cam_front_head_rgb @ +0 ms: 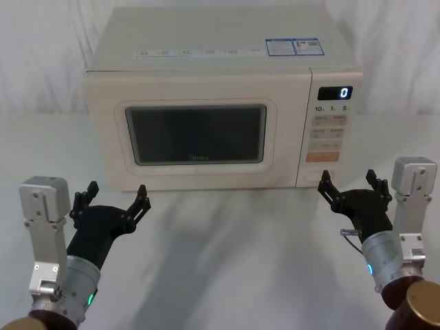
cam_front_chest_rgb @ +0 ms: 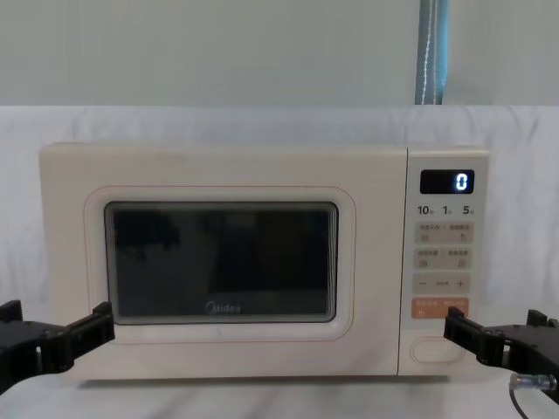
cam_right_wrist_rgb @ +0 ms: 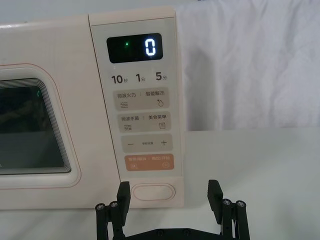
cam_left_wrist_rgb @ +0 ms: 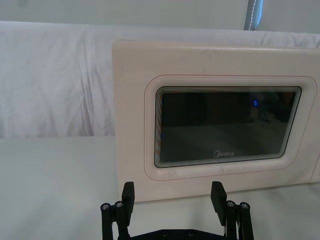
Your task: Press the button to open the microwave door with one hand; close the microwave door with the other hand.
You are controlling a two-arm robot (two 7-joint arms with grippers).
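The cream microwave stands at the back of the table with its door (cam_front_head_rgb: 196, 134) (cam_left_wrist_rgb: 215, 125) (cam_front_chest_rgb: 223, 262) closed flush. The wide pill-shaped button (cam_right_wrist_rgb: 154, 191) (cam_front_chest_rgb: 435, 350) (cam_front_head_rgb: 323, 174) sits at the bottom of the control panel, under the orange key. My right gripper (cam_front_head_rgb: 350, 185) (cam_right_wrist_rgb: 170, 192) (cam_front_chest_rgb: 498, 336) hovers open just in front of that button, apart from it. Low in front of the door's left part my left gripper (cam_front_head_rgb: 117, 196) (cam_left_wrist_rgb: 172, 196) (cam_front_chest_rgb: 52, 336) also stands open. Neither holds anything.
The display (cam_front_head_rgb: 334, 93) reads 0. A white cloth hangs behind the oven. A blue-grey pole (cam_front_chest_rgb: 431, 52) rises behind it. Free table lies between the two arms.
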